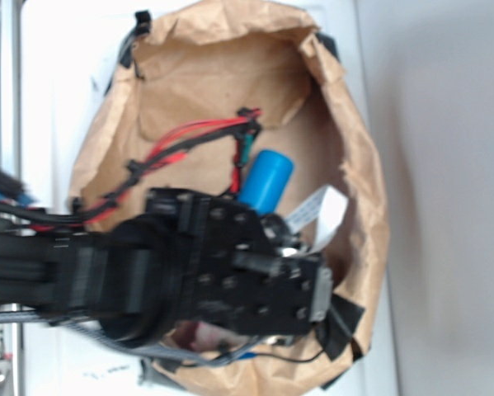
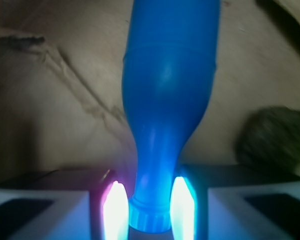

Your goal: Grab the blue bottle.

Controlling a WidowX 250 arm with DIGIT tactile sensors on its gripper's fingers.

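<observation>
**Neck of the blue bottle between my fingers**

From my wrist view, the blue bottle (image 2: pixel 170 100) lies on brown paper with its narrow neck and flared lip pointing back at me and its wide body stretching away. My gripper (image 2: pixel 148 210) has a glowing fingertip (image 2: pixel 114 210) on each side of the neck, both pressed right against it, so I am clamped on the bottle just above the lip. To the right, on the paper, sits a dark, blurred lump (image 2: pixel 270 140) that I cannot make out.

In the exterior view, my black arm (image 1: pixel 189 264) reaches in over a crumpled brown paper bag (image 1: pixel 362 190). The bottle's wide end shows just past my wrist, inside the bag. Red and black wires (image 1: pixel 181 144) run along the arm.
</observation>
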